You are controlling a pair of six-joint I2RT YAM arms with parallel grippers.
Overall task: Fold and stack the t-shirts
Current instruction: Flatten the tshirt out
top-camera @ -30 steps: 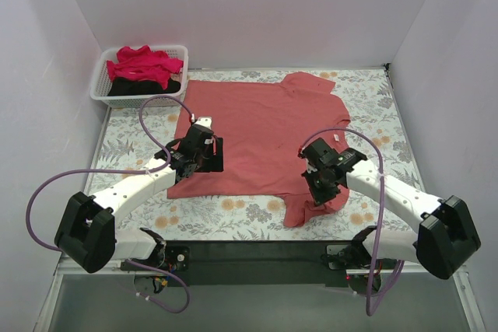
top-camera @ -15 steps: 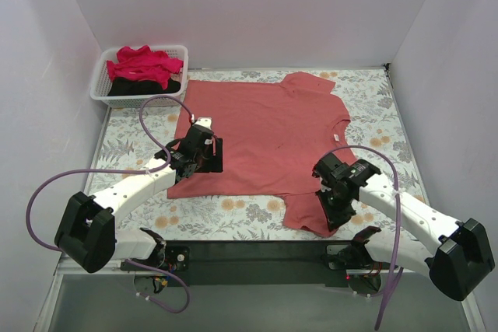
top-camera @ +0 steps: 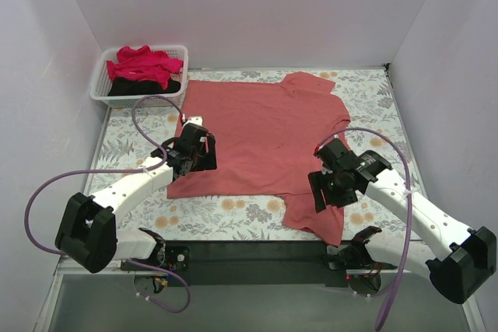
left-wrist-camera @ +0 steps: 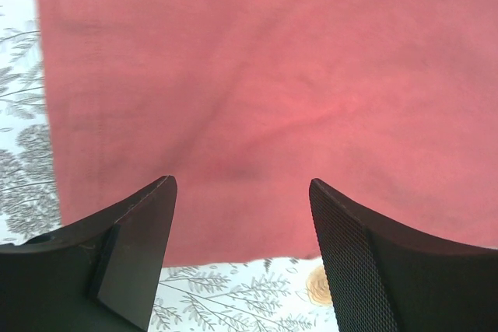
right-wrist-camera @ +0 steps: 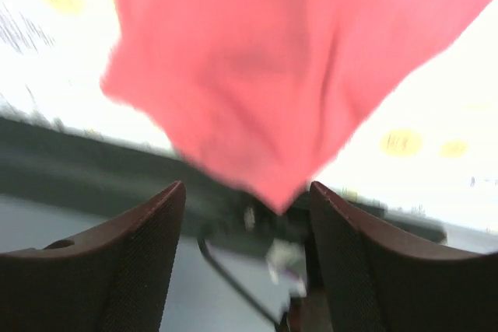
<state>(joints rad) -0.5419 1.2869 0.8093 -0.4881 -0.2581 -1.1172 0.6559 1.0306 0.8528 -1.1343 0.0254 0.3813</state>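
Note:
The dusty coral-red t-shirt (top-camera: 261, 134) lies spread flat on the flowered tablecloth, and its right sleeve (top-camera: 317, 219) is drawn out towards the near edge. My left gripper (top-camera: 205, 153) hovers open over the shirt's lower left part. In the left wrist view the hem (left-wrist-camera: 257, 246) passes between the open fingers (left-wrist-camera: 140, 231) of that gripper (left-wrist-camera: 241, 188). My right gripper (top-camera: 321, 192) is open just above the drawn-out sleeve. In the blurred right wrist view the sleeve tip (right-wrist-camera: 264, 75) lies ahead of that gripper (right-wrist-camera: 247, 188), with nothing between its fingers. A crimson-pink t-shirt (top-camera: 144, 64) lies on a black t-shirt (top-camera: 148, 88).
A white slatted basket (top-camera: 99, 89) at the back left corner holds the crimson-pink and black shirts. White walls close in the table on three sides. A dark rail (top-camera: 257, 253) runs along the near edge between the arm bases.
My right gripper has opened and let go of the shirt's right sleeve after dragging it towards the near edge, then drawn back up. The left gripper has shifted slightly left and stays open.

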